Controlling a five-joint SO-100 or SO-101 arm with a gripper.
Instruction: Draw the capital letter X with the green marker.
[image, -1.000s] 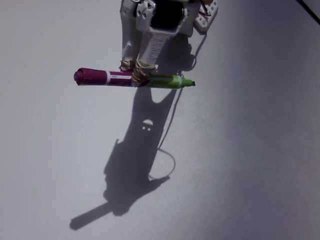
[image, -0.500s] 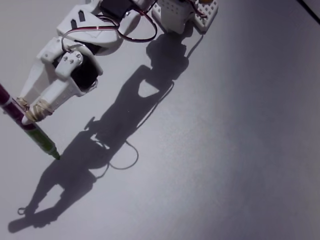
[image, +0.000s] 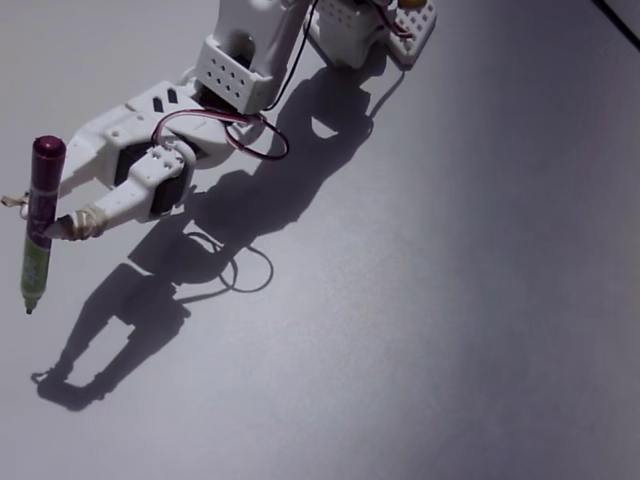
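Marker (image: 38, 225) (upright) clamped in end effector (image: 52, 226) near left edge; table (image: 450, 330) rightward bare.

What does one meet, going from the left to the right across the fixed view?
Upright green marker with a dark red cap, held in the jaws of the white gripper → white plastic arm with red and black wires → white perforated base block at the top edge → bare grey table surface.

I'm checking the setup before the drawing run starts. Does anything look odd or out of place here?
One thing: the marker looks strapped to the gripper with a band or tape, and its upper end is dark maroon though the lower barrel looks green. No marks show on the white surface. Nothing is spilled or broken.
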